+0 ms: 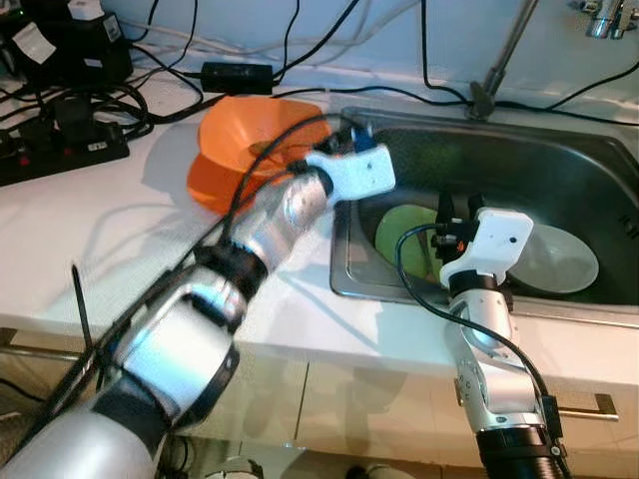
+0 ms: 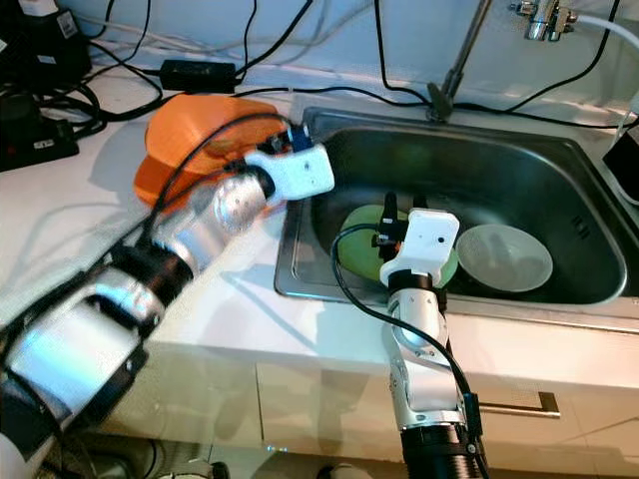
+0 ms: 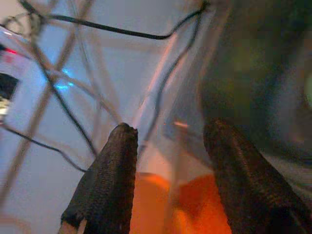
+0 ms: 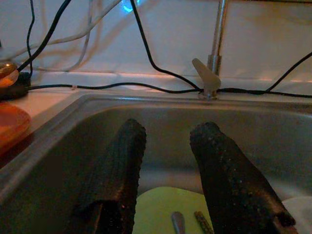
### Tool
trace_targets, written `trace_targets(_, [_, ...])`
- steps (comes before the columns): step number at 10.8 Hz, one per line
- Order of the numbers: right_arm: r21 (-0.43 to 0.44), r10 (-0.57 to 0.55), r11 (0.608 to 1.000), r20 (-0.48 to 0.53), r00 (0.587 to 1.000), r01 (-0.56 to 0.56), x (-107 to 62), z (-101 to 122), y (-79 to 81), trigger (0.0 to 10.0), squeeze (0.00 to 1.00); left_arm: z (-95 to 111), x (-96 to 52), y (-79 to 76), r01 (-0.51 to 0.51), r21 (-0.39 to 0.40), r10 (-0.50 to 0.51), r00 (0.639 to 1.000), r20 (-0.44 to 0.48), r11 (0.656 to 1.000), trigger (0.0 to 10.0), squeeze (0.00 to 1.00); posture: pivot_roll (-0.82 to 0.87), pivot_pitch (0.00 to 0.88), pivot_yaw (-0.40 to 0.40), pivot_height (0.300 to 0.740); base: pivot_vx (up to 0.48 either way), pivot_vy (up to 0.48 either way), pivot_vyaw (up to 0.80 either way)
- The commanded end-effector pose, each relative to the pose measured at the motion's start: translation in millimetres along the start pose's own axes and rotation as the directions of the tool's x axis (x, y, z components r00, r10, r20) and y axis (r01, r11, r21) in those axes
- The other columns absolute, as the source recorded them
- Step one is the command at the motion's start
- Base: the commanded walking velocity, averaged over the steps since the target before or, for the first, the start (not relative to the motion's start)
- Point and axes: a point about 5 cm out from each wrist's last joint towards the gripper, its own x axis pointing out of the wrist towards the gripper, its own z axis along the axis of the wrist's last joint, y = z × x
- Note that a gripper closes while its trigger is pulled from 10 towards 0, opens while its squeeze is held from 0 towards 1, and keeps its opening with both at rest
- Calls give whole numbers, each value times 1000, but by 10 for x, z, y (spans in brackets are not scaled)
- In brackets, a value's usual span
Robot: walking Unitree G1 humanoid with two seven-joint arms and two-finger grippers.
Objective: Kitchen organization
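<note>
while the orange bowl [image 1: 255, 145] already sits on the counter [image 1: 120, 230] under the open, empty left end effector [image 3: 168, 170], the green plate [image 4: 168, 209] and white plate [image 2: 504, 256] remain in the sink [image 2: 539, 170] below the open right end effector [image 4: 168, 195].

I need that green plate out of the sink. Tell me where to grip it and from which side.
Grip the green plate at its left rim, coming from above. It lies flat on the sink floor, with the white plate beside its right edge, and the right gripper, open, hovers over it.
</note>
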Motion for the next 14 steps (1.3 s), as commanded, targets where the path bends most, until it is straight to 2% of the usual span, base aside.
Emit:
trace_targets(1, [-23, -15, 1000, 9, 1000, 15, 4, 38, -59, 10000, 0, 61, 33, 63, -22, 26, 22, 1000, 6, 999, 3412, 0, -40, 52, -44, 740, 0, 0, 0])
trace_targets(2, [-28, -18, 999, 9, 1000, 19, 0, 40, -75, 10000, 0, 58, 39, 75, -27, 35, 27, 1000, 2, 999, 0, 0, -49, 50, -42, 740, 0, 0, 0])
trace_targets(14, [-30, -19, 999, -11, 1000, 18, -16, 13, -53, 10000, 0, 12, 42, 67, -21, 37, 21, 1000, -6, 999, 0, 0, -45, 49, -47, 740, 0, 0, 0])
